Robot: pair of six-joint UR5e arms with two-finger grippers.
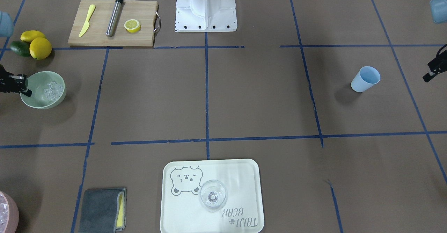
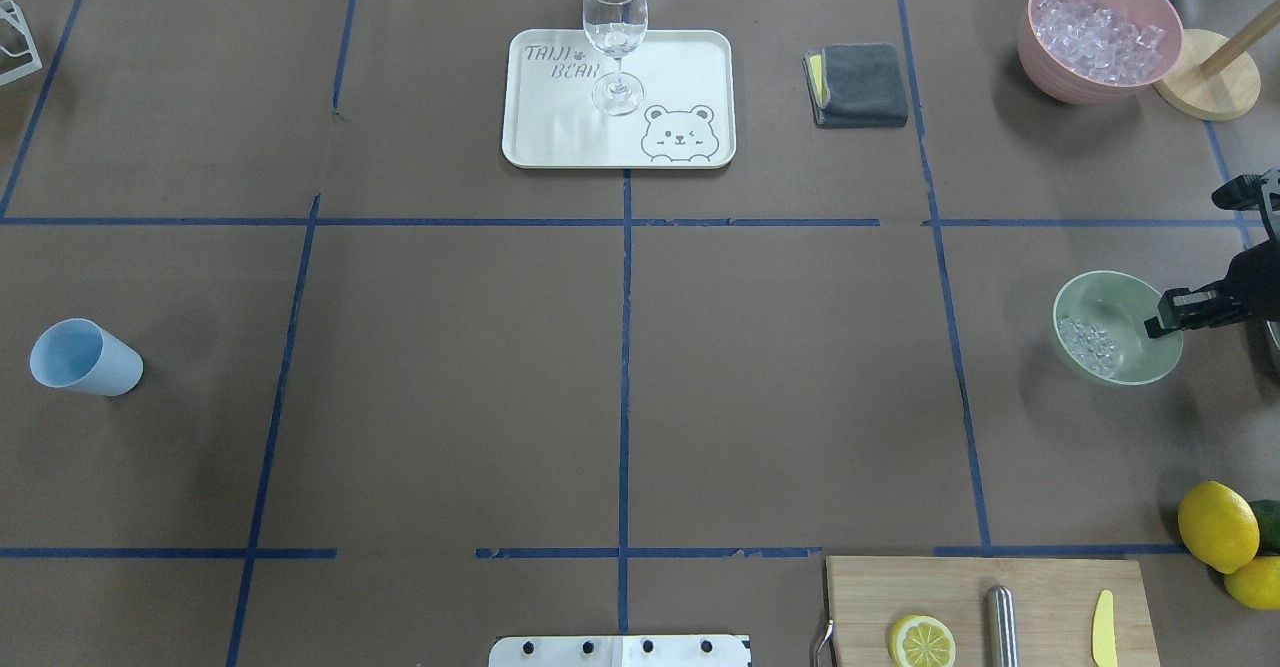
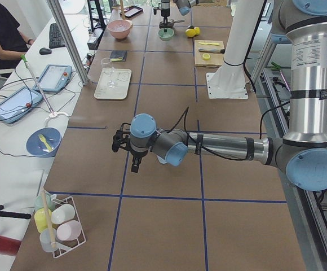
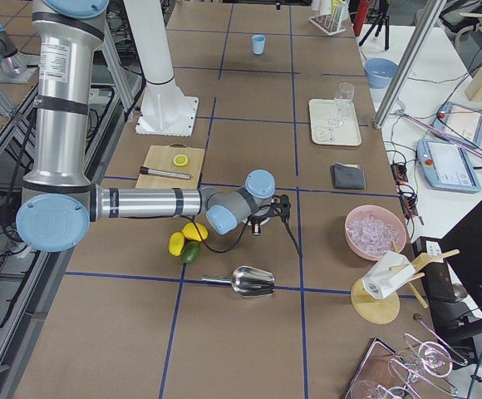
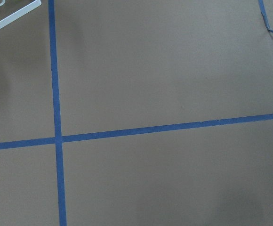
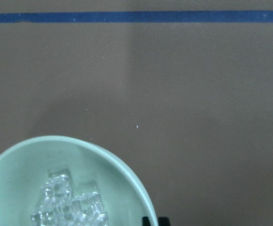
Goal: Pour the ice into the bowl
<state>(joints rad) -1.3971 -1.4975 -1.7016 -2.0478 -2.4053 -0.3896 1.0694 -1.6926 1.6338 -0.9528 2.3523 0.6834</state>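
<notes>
The pale mint-green bowl [image 2: 1128, 297] stands at the table's right side and also shows in the front view [image 1: 36, 79] and the right wrist view [image 6: 14, 179]. A small heap of clear ice [image 2: 1088, 337] lies inside it [image 1: 54, 90] [image 6: 68, 205]. My right gripper [image 2: 1160, 325] sits at the bowl's right rim, its two fingertips [image 6: 146, 220] close together with the rim between them. My left gripper [image 1: 433, 70] hangs over bare table beyond the blue cup [image 2: 85, 357], holding nothing. Its fingers look apart in the left exterior view [image 3: 128, 153].
A pink bowl of ice [image 2: 1100, 32] and a metal scoop [image 4: 253, 283] lie near the right arm. Lemons [image 2: 1215, 525] and a cutting board [image 2: 960, 587] sit at the near right. A tray [image 2: 560, 137] with a glass [image 2: 615, 37] and a grey cloth [image 2: 858, 82] stand farther back.
</notes>
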